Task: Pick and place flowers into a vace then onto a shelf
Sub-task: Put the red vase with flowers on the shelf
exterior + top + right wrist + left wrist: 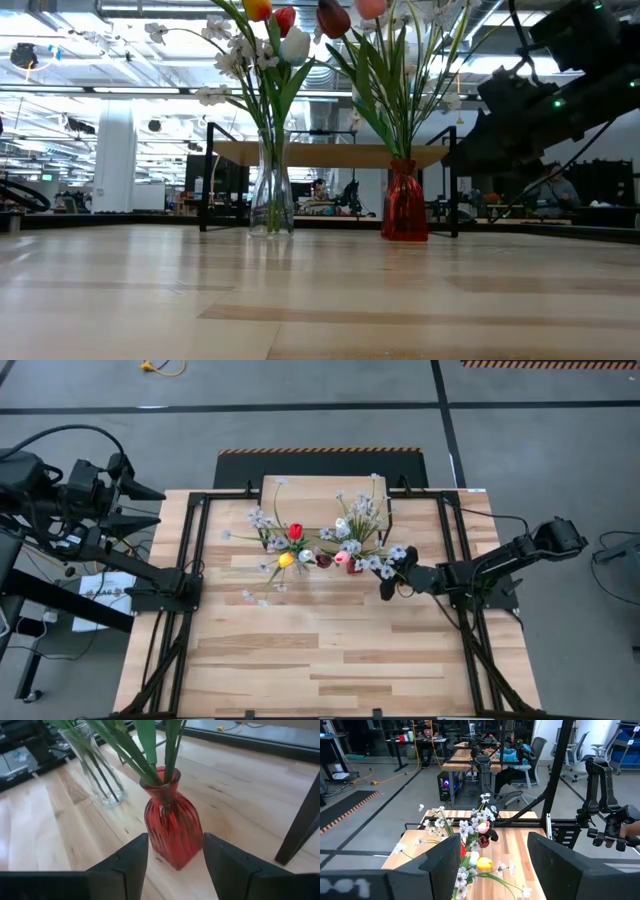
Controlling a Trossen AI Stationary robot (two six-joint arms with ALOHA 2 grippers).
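Bright, even light; soft shadows

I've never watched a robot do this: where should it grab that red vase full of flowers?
Probably around the ribbed belly of the red vase, level from the side. The open right gripper already faces it there, fingers either side; stems fill the narrow neck, and the clear vase stands apart.
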